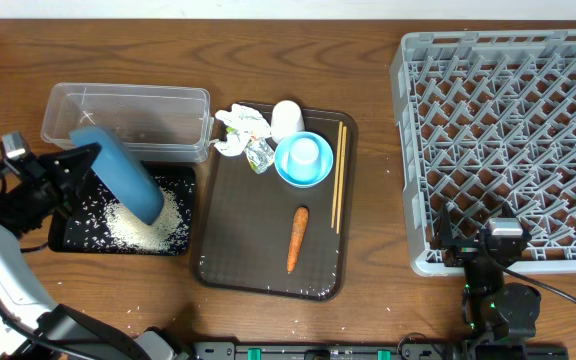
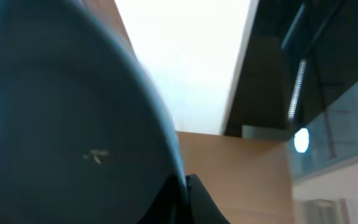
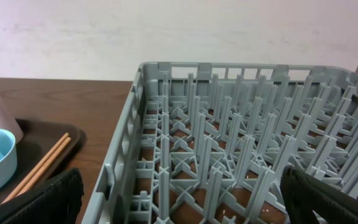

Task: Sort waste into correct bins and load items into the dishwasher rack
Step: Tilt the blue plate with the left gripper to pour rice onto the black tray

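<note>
Plate [image 1: 120, 176] tilted over tray [image 1: 68, 240], L pincer [image 1: 84, 165] clamped

No readable text or labels.

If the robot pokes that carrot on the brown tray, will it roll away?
Probably a little: the carrot is round, but its taper would likely curve the roll. The rim of the tray should stop it. It looks stiff.
</note>
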Controlling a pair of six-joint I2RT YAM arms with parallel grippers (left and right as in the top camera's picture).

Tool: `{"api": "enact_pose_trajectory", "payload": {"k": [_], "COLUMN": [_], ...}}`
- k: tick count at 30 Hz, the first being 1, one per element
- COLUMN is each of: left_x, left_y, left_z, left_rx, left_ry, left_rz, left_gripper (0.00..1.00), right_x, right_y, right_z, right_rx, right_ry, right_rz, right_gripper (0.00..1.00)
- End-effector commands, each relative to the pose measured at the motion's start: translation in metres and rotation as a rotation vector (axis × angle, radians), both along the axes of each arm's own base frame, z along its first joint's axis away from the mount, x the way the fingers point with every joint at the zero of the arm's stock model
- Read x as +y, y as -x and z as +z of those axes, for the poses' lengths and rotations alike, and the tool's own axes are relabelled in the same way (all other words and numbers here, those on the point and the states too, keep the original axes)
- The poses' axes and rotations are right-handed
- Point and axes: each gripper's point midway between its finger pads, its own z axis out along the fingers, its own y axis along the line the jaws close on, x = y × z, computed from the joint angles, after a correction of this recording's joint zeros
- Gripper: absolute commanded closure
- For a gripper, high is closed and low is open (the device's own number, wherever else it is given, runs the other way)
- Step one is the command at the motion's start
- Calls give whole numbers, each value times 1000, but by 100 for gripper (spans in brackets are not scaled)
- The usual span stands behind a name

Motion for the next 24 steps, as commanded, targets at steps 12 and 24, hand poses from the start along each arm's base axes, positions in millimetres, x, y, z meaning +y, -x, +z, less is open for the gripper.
{"api": "enact_pose_trajectory", "payload": {"k": [12, 24], "left_x": [6, -4], "left_y": [5, 9], "left_z": [1, 2], "left_rx": [-28, -39], "left_ry": [23, 11], "left_rz": [15, -7], "left_gripper": [94, 94], "right_x": [-1, -1], "right_y": [0, 0], "right_z": [-1, -1], "right_rx": [1, 1], "right_ry": [8, 8], "right_rz": [-2, -2], "right_gripper": [1, 1]}}
